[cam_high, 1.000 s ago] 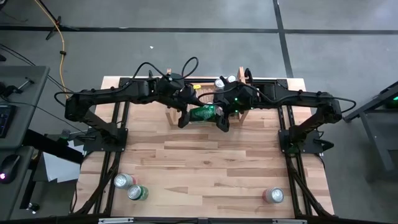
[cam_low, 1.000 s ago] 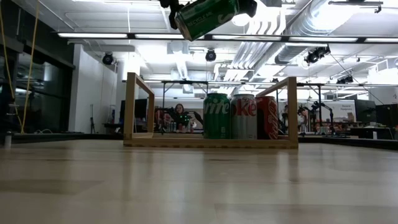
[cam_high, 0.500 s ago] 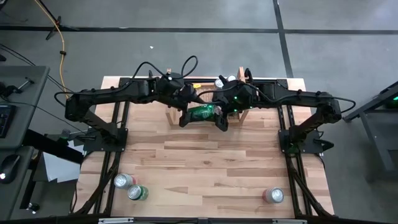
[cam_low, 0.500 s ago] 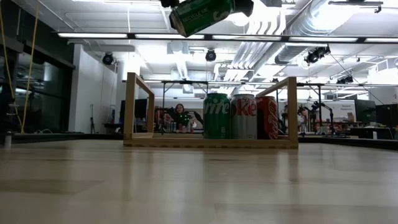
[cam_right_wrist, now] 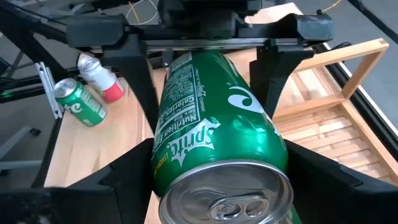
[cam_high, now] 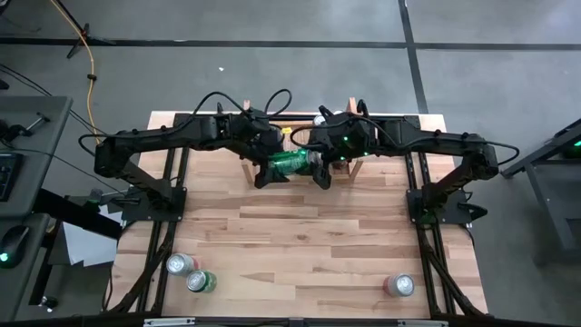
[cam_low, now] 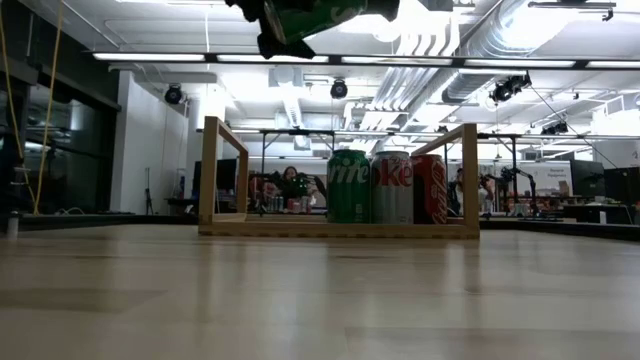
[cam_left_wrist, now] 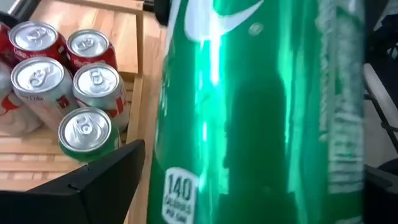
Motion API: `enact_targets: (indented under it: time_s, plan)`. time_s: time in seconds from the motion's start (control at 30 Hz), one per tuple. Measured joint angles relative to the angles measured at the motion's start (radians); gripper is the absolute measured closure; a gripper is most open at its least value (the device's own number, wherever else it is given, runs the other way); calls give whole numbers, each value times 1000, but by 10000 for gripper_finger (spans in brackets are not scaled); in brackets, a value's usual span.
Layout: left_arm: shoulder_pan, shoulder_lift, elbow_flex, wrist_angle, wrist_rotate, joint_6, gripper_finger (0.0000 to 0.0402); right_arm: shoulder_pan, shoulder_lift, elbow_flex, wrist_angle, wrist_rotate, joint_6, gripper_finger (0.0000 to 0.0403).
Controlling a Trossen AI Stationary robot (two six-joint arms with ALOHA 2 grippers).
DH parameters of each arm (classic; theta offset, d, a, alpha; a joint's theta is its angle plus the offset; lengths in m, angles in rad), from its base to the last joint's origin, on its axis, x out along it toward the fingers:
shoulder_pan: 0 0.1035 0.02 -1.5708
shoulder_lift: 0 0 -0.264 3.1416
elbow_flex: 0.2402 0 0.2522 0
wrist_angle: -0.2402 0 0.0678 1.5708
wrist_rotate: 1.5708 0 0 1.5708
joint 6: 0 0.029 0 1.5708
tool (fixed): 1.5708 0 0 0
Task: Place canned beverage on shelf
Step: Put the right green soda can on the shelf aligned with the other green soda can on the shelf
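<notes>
Left gripper (cam_high: 267,170): at the table's 12 o'clock edge, above the shelf's front; fingers (cam_right_wrist: 267,68) spread wide on either side of the green can's far end, released.
Green can (cam_high: 292,163): lying on its side in the air between the two grippers, above the shelf.
Right gripper (cam_high: 320,171): at 12 o'clock, fingers (cam_right_wrist: 124,171) clamped on the green can's lid end.
Shelf (cam_low: 222,170): on the table at 12 o'clock, cans (cam_low: 387,188) standing toward its right side.
Table (cam_high: 309,241): two cans (cam_high: 191,272) at 7 o'clock, one can (cam_high: 398,285) at 5 o'clock.
</notes>
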Motion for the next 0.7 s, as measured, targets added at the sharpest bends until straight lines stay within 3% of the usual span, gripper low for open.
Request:
enact_targets:
  time_s: [0.3, 0.43, 0.57, 0.7]
  plan:
    - [-3, -7, 0, 103, 16, 55, 18, -1, 0, 0, -22, -1, 11, 118]
    - [-4, -7, 0, 76, 23, 84, 24, -1, 0, 0, -19, -1, 11, 118]
    - [-6, -7, 0, 42, 22, 86, 56, -1, 0, -1, -18, -1, 11, 118]
    - [-8, -7, 0, 40, 20, 79, 116, 0, 0, -1, -15, -12, 11, 118]
